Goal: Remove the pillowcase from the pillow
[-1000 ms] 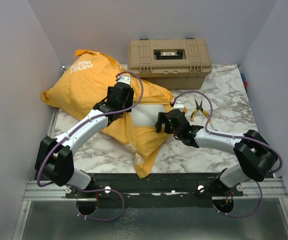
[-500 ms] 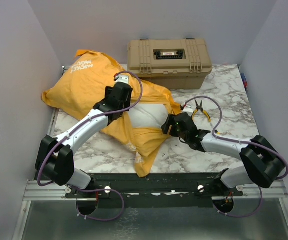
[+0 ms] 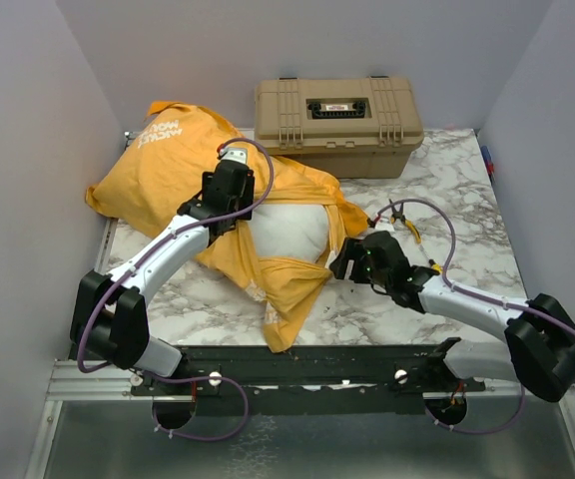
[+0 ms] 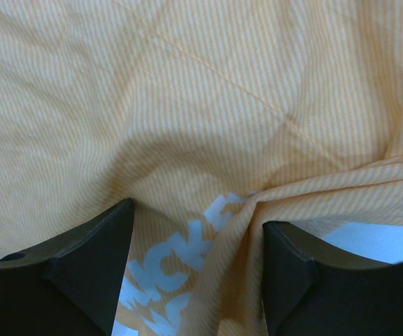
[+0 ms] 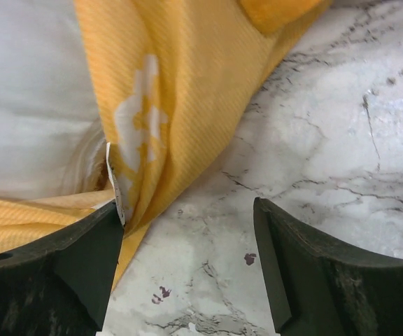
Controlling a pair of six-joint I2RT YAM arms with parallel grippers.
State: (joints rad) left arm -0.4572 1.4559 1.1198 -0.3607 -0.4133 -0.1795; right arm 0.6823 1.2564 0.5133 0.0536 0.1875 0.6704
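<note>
The orange-yellow pillowcase lies bunched at the back left, its open end spread toward the middle, and white lettering shows on it. The white pillow shows bare in that opening. My left gripper rests on the pillowcase just left of the bare pillow. In the left wrist view it is open, with a fold of lettered pillowcase between its jaws. My right gripper is open over the marble at the pillow's right edge. In the right wrist view it has the pillowcase hem and the pillow by its left finger.
A tan toolbox stands at the back, against the wall. Yellow-handled pliers lie on the marble table right of the pillow. Grey walls close in the left, right and back sides.
My right gripper has drawn back to the right, off the pillow. My left gripper has shifted only slightly left. More white pillow shows.
</note>
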